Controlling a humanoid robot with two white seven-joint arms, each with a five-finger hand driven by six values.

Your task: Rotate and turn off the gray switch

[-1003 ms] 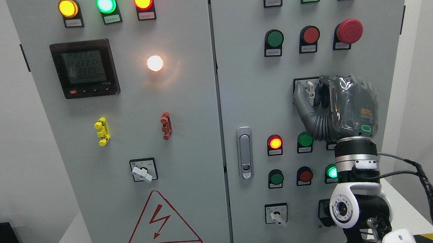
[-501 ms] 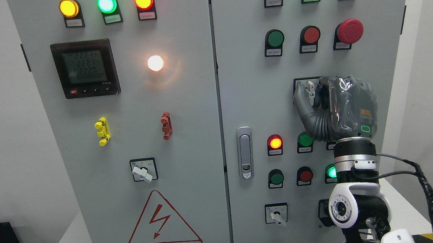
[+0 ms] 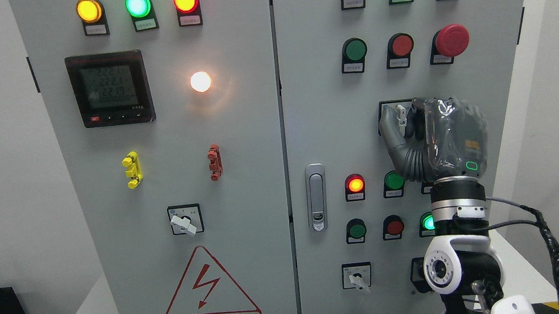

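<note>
The gray rotary switch [image 3: 400, 115] sits on a black square plate on the right cabinet door, below the red and green push buttons. Its pale lever stands nearly upright. My right hand [image 3: 404, 122] reaches up from the lower right and is shut on this switch: the thumb lies to the lever's left, the curled fingers to its right. The hand's grey back [image 3: 454, 137] hides the plate's right half. My left arm does not show.
Other rotary switches sit at the left door's middle [image 3: 184, 220] and the right door's bottom [image 3: 356, 277]. A red mushroom stop button [image 3: 451, 40] is above my hand. A door handle [image 3: 316, 197] sits left of my wrist. Lit lamps line the top.
The switch lever and the hand have not visibly moved; the scene is the same.
</note>
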